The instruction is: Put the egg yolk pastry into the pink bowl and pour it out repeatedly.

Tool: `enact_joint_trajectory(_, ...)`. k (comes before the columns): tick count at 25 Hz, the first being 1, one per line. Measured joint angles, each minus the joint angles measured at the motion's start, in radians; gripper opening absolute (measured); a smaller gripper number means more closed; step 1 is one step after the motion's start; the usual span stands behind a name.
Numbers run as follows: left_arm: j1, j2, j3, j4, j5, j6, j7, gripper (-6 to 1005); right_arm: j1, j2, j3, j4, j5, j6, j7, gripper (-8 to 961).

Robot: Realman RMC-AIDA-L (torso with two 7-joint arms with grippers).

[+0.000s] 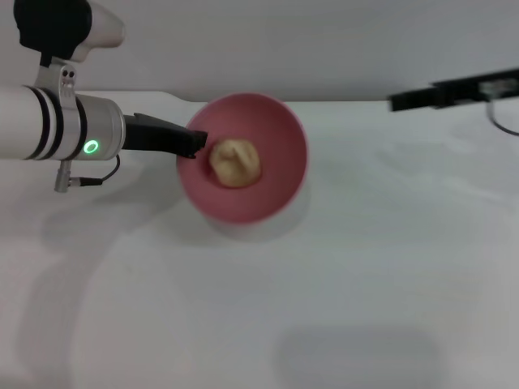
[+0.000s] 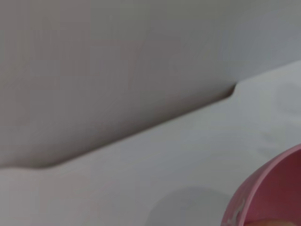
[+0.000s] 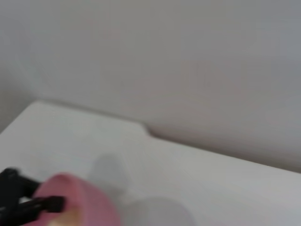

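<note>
The egg yolk pastry (image 1: 236,162) lies in the hollow of the pink bowl (image 1: 268,194), which we see lifted clear of the white desk (image 1: 340,284) and tipped so that its opening faces the head camera, its shadow falling on the desk just below. We observe the left pincer (image 1: 193,143) clamped on the bowl's rim at the robot's left, its dark fingers (image 3: 42,204) also showing in the right wrist view. Farther back at the right, the right pincer (image 1: 397,100) hovers near the desk's far edge; we cannot tell its state.
</note>
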Motion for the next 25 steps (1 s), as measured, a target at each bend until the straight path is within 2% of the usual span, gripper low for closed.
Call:
enact_joint_trajectory(2,0.029,-0.001,0.027,0.018,-0.046,-0.055,0.041,0,-0.040,0.000,0.068,0.002,-0.003,-0.002,-0.007,437)
enact_joint_trajectory(6,0.145,0.001,0.173,0.132,-0.134,-0.245,0.175,0,-0.085,0.000,0.175,0.023,-0.014,0.003,-0.012,436)
enact_joint_trajectory(9,0.251,0.001,0.353,0.230,-0.139,-0.486,0.308,-1,-0.102,0.001,0.211,0.028,-0.016,0.005,-0.014,436)
enact_joint_trajectory(13,0.322,0.002,0.567,0.237,-0.125,-0.857,0.475,-1,-0.108,0.002,0.218,0.034,-0.017,0.006,-0.016,436)
enact_joint_trajectory(14,0.326,0.002,0.605,0.221,-0.122,-0.931,0.502,-1,-0.108,0.002,0.218,0.037,-0.017,0.006,-0.016,436)
enact_joint_trajectory(16,0.325,0.000,0.726,0.147,-0.103,-1.186,0.567,-1,-0.108,0.003,0.217,0.041,-0.017,0.006,-0.017,436)
enact_joint_trajectory(17,0.321,-0.001,0.763,0.120,-0.093,-1.269,0.581,-1,-0.108,0.003,0.217,0.043,-0.017,0.006,-0.017,436)
enact_joint_trajectory(19,0.291,-0.005,0.882,-0.003,-0.039,-1.540,0.618,-1,-0.108,0.004,0.216,0.045,-0.017,0.006,-0.017,436)
enact_joint_trajectory(20,0.279,-0.006,0.911,-0.041,-0.027,-1.606,0.623,-1,-0.108,0.004,0.216,0.047,-0.017,0.006,-0.017,436)
enact_joint_trajectory(22,0.236,-0.009,1.005,-0.165,-0.002,-1.827,0.626,-1,-0.109,0.005,0.216,0.052,-0.015,0.006,-0.017,436)
enact_joint_trajectory(25,0.219,-0.009,1.049,-0.210,0.001,-1.928,0.635,-1,-0.109,0.005,0.215,0.058,-0.012,0.001,-0.017,436)
